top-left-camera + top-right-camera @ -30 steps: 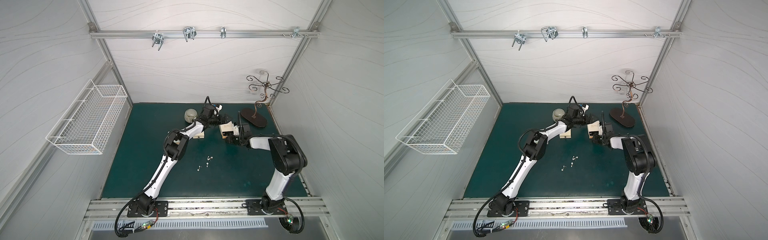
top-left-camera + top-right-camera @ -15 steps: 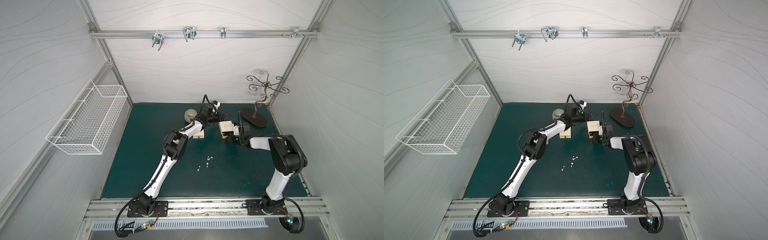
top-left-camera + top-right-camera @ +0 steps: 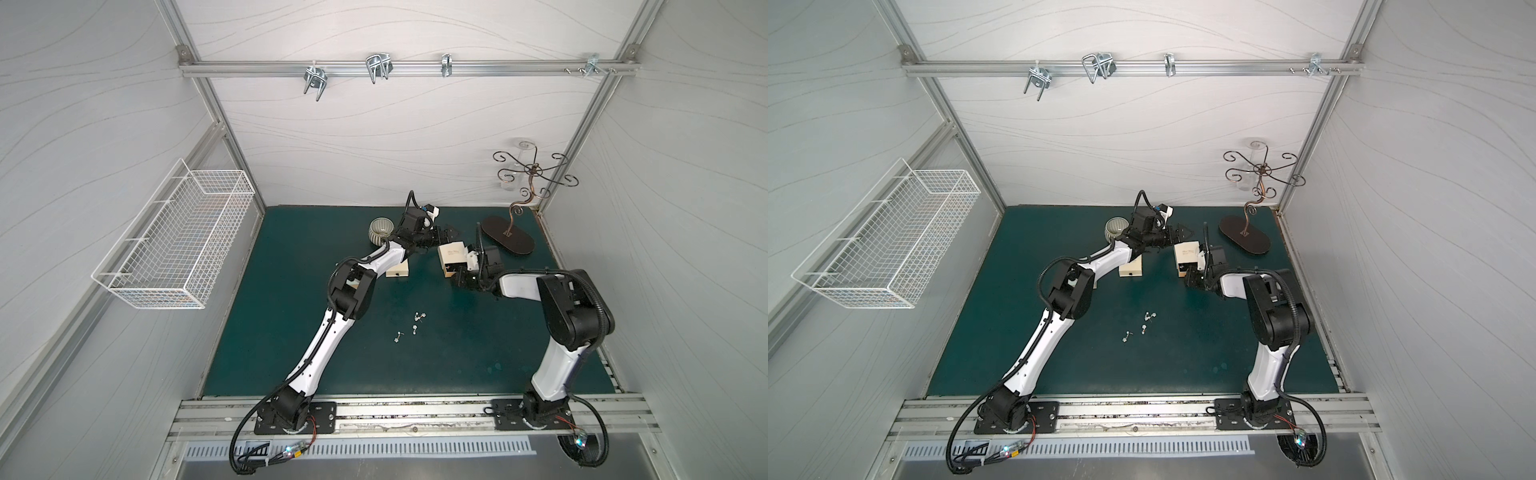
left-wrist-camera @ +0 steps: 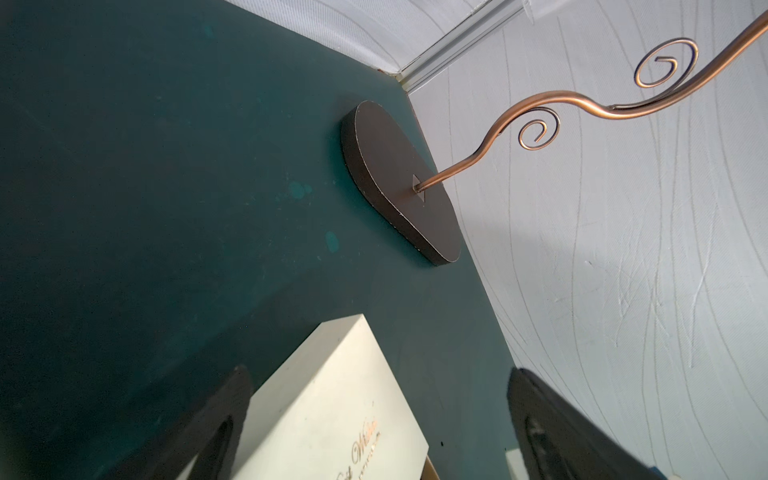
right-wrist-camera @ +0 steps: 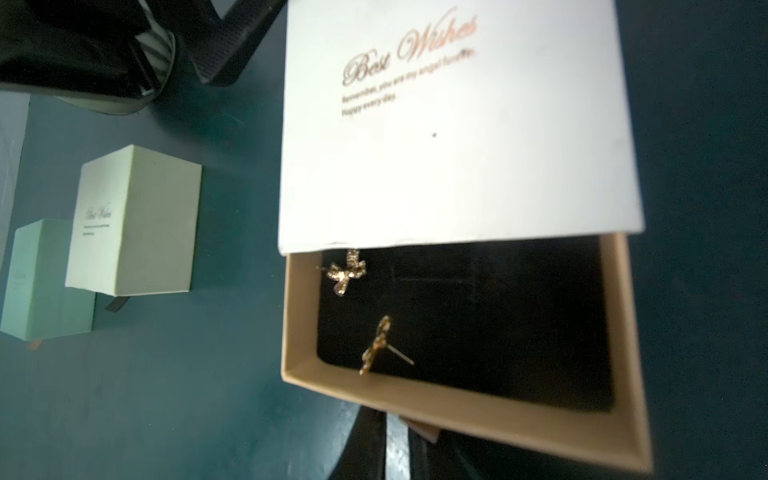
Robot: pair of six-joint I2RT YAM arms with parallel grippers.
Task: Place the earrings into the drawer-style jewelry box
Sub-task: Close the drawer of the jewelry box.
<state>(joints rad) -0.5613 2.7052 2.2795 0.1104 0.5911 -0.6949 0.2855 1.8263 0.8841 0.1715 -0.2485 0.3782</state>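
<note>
Jewelry stand [image 3: 509,241], ribbed cup [image 3: 381,228] near drawer box [image 3: 451,254].

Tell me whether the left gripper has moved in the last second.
Yes, slightly: the left gripper has drawn back from the white box, toward the ribbed cup.

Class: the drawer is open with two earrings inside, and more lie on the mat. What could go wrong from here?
Two earrings lie loose in the open drawer; a jerk from the right gripper at its tab might toss them out. The left gripper stands open beside the box, so the box may slide. The earrings on the mat are tiny and may slip from a pinch.
</note>
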